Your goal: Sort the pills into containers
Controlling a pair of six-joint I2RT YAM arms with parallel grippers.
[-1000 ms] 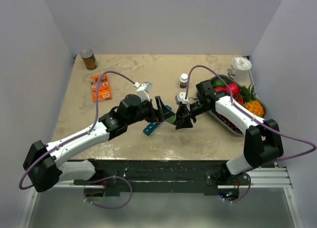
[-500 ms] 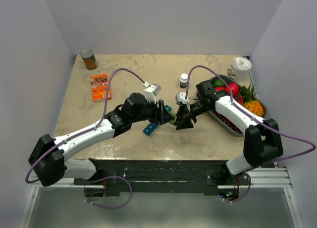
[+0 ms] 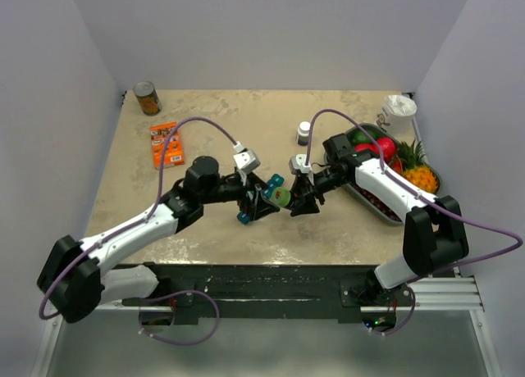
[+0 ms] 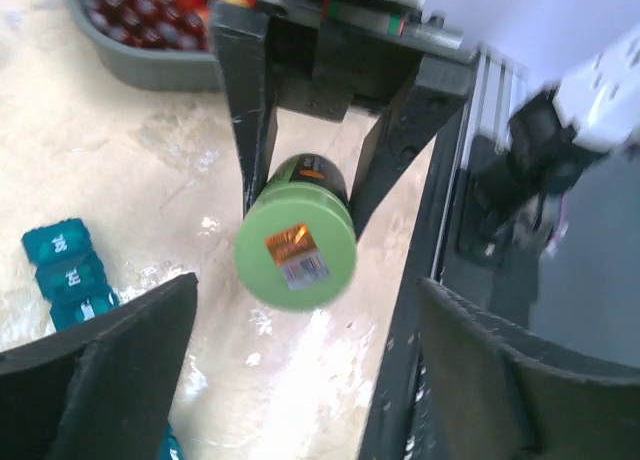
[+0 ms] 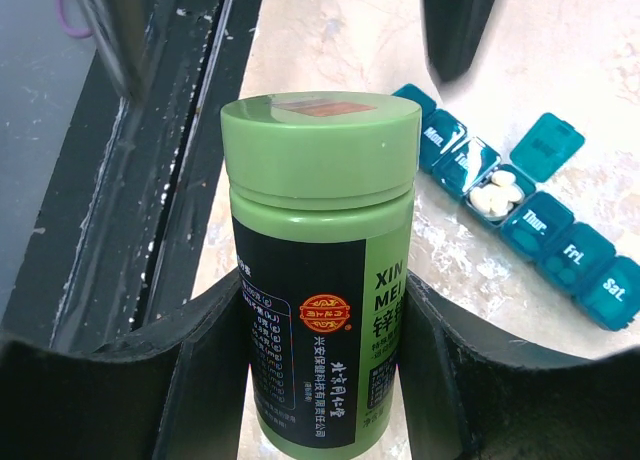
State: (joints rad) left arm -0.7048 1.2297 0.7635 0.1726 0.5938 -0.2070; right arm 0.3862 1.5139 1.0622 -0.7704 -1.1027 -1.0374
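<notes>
My right gripper point(image 3: 297, 198) is shut on a green pill bottle point(image 3: 281, 197) with its lid on, held tilted toward the left arm above the table. In the right wrist view the bottle point(image 5: 320, 270) sits between my fingers point(image 5: 190, 370). The containers are a teal strip point(image 3: 250, 211) lying just beyond it. One compartment is open and holds white pills point(image 5: 497, 193). My left gripper point(image 3: 261, 198) is open and empty, facing the bottle's lid point(image 4: 295, 245) with a gap between. The strip's end shows at the left of the left wrist view point(image 4: 65, 275).
A grey fruit tray point(image 3: 371, 202) sits at the right, and at the top left in the left wrist view point(image 4: 140, 65). A small dark bottle point(image 3: 304, 132), a white container point(image 3: 399, 111), an orange box point(image 3: 166, 143) and a brown tin can point(image 3: 148, 98) stand farther back. The table's front rail point(image 4: 430, 310) is close.
My left gripper has swung down and turned so that its open jaws face the green bottle's lid. My right gripper has kept the bottle still.
</notes>
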